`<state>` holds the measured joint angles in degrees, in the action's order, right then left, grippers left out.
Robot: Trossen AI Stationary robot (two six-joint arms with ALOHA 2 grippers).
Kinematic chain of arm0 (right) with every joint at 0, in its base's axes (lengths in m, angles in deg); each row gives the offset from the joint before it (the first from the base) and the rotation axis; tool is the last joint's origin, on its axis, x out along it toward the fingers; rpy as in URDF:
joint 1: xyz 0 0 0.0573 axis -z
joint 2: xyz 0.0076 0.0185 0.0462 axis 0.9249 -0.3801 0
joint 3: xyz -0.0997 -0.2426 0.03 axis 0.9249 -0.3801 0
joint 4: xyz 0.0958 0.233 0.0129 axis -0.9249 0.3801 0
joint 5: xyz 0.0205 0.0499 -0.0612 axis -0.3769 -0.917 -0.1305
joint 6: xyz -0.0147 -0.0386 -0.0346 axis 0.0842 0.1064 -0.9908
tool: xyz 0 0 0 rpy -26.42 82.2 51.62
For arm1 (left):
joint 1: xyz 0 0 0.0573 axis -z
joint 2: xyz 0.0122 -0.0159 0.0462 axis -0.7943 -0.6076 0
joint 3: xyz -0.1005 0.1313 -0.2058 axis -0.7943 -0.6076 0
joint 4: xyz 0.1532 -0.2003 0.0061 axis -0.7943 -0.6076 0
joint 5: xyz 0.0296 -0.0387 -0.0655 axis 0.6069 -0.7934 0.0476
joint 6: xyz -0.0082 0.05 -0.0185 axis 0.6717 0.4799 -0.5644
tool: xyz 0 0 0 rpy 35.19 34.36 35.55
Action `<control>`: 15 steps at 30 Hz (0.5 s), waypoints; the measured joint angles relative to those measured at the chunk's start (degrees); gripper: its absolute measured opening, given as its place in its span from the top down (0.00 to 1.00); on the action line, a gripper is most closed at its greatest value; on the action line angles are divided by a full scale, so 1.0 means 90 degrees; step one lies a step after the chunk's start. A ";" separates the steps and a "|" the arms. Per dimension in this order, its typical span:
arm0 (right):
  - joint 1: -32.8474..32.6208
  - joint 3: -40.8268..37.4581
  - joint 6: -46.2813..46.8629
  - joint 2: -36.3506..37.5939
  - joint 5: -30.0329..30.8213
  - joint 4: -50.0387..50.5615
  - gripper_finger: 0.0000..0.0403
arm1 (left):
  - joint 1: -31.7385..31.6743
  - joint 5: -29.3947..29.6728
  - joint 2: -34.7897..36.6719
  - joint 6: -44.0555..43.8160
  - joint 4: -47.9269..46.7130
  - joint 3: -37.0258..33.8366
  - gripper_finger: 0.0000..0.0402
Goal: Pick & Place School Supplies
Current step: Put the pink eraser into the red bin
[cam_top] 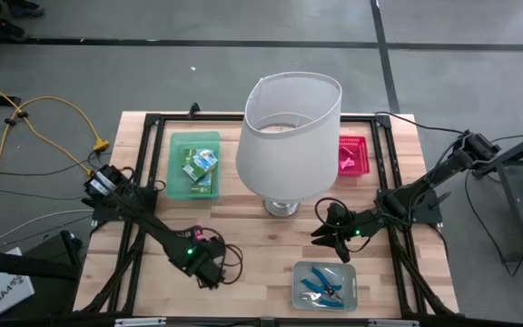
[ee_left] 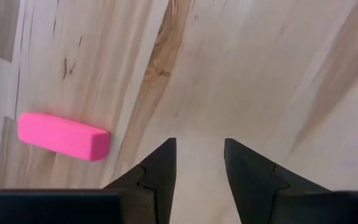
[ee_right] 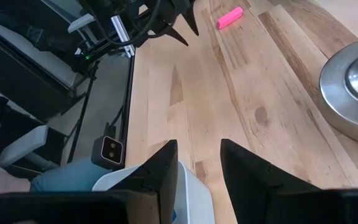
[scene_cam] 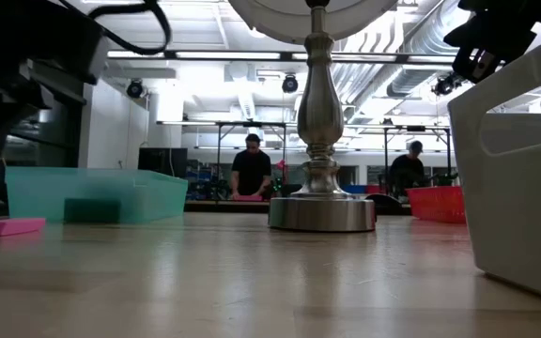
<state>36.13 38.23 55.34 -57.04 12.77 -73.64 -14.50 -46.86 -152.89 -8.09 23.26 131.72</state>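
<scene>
A pink eraser (ee_left: 64, 135) lies flat on the wooden table, also seen in the right wrist view as the eraser (ee_right: 230, 17) and at the left of the low view as the eraser (scene_cam: 7, 226). My left gripper (ee_left: 199, 146) points down over bare wood just beside it, open, with nothing between the fingers; in the high view this gripper (cam_top: 212, 272) is at the near left. My right gripper (cam_top: 327, 234) hangs open near the lamp base, above the far rim of the clear tray (cam_top: 325, 284), which holds blue-handled pliers (cam_top: 320, 283). Printed boxes (cam_top: 200, 167) lie in the green tray (cam_top: 176, 168).
A big white lampshade (cam_top: 284, 136) on a metal base (scene_cam: 322, 211) stands mid-table. A red tray (cam_top: 352, 156) sits at the far right. Bare wood lies between the lamp and the near edge. Two people stand in the room behind the table.
</scene>
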 joint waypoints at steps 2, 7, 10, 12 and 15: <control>0.0000 0.0000 0.0000 0.0000 0.0000 -0.0001 0.72 | 0.0124 0.0090 0.0000 -0.0237 0.0000 0.0000 0.71; 0.0000 0.0000 -0.0002 0.0000 0.0000 0.0000 0.72 | 0.0417 0.0233 0.0118 -0.0851 -0.0186 -0.0007 0.75; 0.0000 0.0000 -0.0002 0.0000 -0.0002 0.0000 0.72 | 0.0513 0.0426 0.0421 -0.1095 -0.0444 -0.0010 0.75; 0.0000 0.0000 -0.0002 0.0000 -0.0002 -0.0002 0.73 | 0.0521 0.0772 0.0670 -0.1145 -0.0472 -0.0010 0.75; 0.0000 0.0000 -0.0002 0.0000 -0.0002 -0.0005 0.73 | 0.0527 0.1331 0.0973 -0.1036 -0.0444 -0.0010 0.75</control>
<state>36.13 38.23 55.32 -57.04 12.75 -73.69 -9.76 -34.88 -144.13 -17.41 19.26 131.63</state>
